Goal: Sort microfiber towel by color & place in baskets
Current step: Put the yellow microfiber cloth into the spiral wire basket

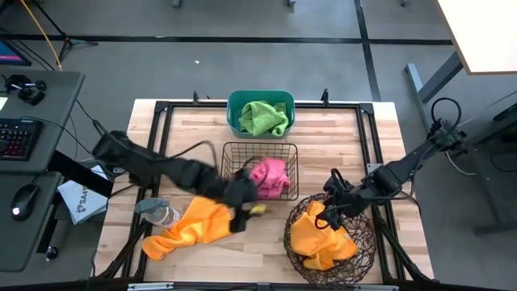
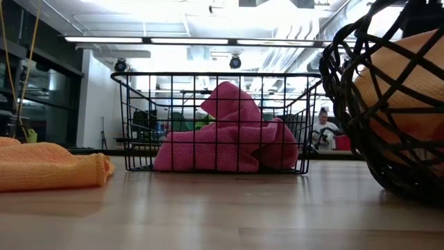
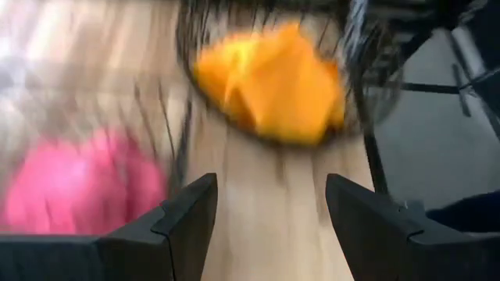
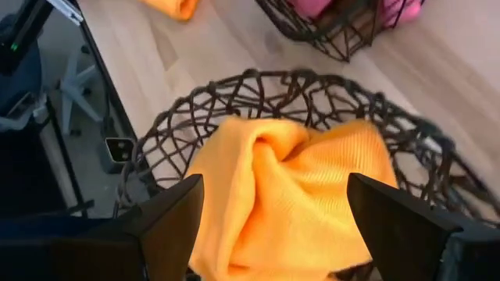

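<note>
Towels number four on my table: one green, one pink, two orange, all soft, crumpled microfiber. I take the black wire-grid basket [image 1: 259, 170] at the table's middle as my landmark. The pink towel [image 1: 271, 178] lies bunched inside it, heaped toward one side, and the low view shows it rising to a peak against the grid. Beyond this basket, at the far edge, the teal tub [image 1: 260, 112] holds the green towel [image 1: 265, 118]. Beside the basket on the right, toward the near edge, the round dark-brown wire basket [image 1: 329, 241] holds one orange towel [image 1: 323, 236], folded in on itself. The other orange towel [image 1: 190, 229] lies loose on the wood to the near left of the basket, stretched long, its axis running from the basket's near corner out toward the table's near-left corner. That makes three baskets.

My left gripper [image 1: 242, 212] hangs at the black basket's near-left corner, over the inner end of the loose towel, fingers [image 3: 187, 215] spread and empty. My right gripper [image 1: 333, 212] hovers over the round basket's far rim, fingers [image 4: 168, 215] wide apart above the orange towel, holding nothing.
</note>
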Controlling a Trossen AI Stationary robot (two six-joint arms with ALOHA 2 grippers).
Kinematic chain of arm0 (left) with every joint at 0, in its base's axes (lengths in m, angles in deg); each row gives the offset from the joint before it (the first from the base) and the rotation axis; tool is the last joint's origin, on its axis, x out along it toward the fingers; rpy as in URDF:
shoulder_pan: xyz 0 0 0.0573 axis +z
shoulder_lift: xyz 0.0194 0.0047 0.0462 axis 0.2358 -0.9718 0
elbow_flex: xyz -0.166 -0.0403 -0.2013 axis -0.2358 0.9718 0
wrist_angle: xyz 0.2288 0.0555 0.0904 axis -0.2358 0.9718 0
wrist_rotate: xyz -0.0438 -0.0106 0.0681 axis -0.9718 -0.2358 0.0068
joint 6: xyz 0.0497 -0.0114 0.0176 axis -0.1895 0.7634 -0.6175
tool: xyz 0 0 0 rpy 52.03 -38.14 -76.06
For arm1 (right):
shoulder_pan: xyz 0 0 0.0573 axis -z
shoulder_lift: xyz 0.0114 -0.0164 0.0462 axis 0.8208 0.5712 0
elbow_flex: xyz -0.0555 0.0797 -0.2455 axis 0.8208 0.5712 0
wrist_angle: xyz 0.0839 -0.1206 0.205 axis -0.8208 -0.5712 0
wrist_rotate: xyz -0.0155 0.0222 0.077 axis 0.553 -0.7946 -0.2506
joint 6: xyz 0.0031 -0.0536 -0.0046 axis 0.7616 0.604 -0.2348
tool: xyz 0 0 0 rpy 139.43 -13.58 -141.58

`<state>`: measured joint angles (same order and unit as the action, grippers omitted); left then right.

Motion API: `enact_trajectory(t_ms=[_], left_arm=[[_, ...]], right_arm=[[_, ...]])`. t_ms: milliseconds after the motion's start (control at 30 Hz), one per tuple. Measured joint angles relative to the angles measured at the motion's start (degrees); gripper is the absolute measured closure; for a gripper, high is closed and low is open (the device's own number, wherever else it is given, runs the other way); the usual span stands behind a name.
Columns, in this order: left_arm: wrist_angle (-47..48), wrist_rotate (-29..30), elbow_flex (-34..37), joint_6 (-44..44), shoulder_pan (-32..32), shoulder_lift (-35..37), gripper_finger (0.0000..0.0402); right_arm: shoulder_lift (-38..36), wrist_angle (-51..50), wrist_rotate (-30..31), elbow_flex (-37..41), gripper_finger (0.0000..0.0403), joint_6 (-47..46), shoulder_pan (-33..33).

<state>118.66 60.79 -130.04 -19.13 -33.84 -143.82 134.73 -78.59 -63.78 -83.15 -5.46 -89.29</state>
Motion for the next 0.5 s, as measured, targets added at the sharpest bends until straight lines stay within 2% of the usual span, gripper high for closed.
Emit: enact_trajectory(t_ms=[100,167,233,267,333,500], left_arm=[[6.5,1.9,5.6,14.4,-3.6,2.9,0.0174],[12.2,-2.4,7.5,24.3,-5.5,3.1,0.0174],[18.3,-9.8,9.1,30.9,-7.4,2.5,0.0174],[20.9,-13.0,9.5,32.6,-8.3,1.9,0.0174],[26.3,-15.0,10.0,33.4,-10.4,0.2,0.0174],[39.2,-10.1,10.1,31.0,-12.5,-6.2,0.0174]], right_arm=[[0.0,0.3,0.9,0.0,0.0092,1.4,0.4],[0.0,0.2,1.2,0.0,0.0092,1.9,0.4],[0.0,0.2,1.5,0.0,0.0092,2.3,0.4],[0.0,0.2,1.5,0.0,0.0092,2.4,0.4],[0.0,0.1,1.6,0.0,0.0092,2.6,0.4],[0.0,0.2,2.7,0.0,0.0092,2.8,0.4]])
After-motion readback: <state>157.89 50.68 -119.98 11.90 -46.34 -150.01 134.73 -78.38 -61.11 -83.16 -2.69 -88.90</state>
